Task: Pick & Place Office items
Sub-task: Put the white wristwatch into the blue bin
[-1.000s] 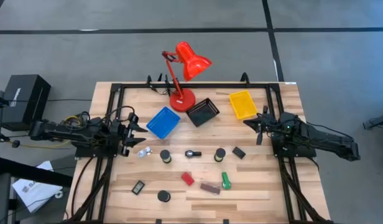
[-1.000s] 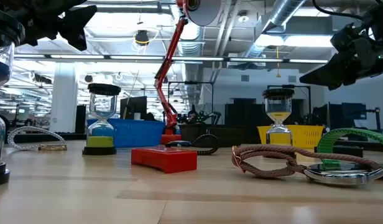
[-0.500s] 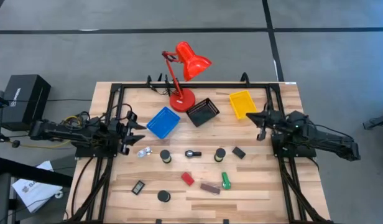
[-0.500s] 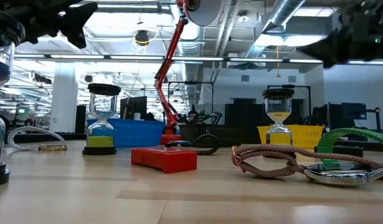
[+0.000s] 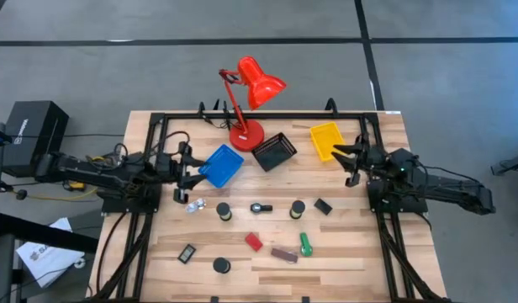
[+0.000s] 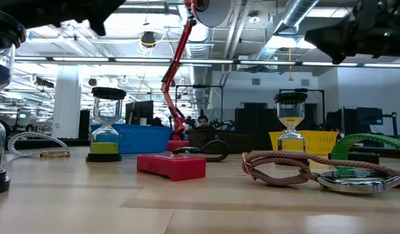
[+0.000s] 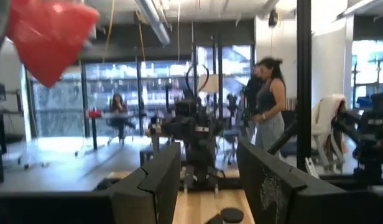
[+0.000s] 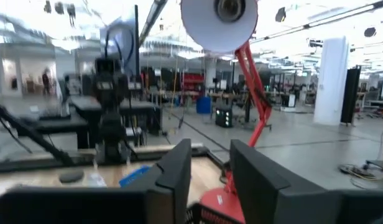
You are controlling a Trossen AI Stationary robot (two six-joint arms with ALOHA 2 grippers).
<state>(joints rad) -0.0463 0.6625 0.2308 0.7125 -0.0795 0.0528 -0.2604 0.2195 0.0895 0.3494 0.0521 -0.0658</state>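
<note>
The office items lie spread over the wooden table: a silvery clip (image 5: 194,205), black round pieces (image 5: 223,210) (image 5: 297,208) (image 5: 221,265), a red block (image 5: 254,241), a watch with a brown braided strap, a green looped strap (image 5: 305,244) and small black rectangles (image 5: 323,205) (image 5: 187,252). None is touched. My left gripper (image 5: 194,172) hangs raised at the table's left side, just left of the blue tray (image 5: 219,165). It is open and empty (image 7: 207,180). My right gripper (image 5: 345,162) hangs raised at the right side beside the yellow tray (image 5: 326,140), open and empty (image 8: 210,174).
A red desk lamp (image 5: 246,101) stands at the far middle, with a black tray (image 5: 274,151) between the blue and yellow ones. A black frame (image 5: 158,126) rims the table. People show in the room beyond (image 7: 266,99). A dark box (image 5: 32,135) sits off the table's left.
My left gripper has risen and gone toward the table's right, up to the blue tray's left edge. My right gripper has tipped upward and risen a little, shifting toward the yellow tray. No item has moved.
</note>
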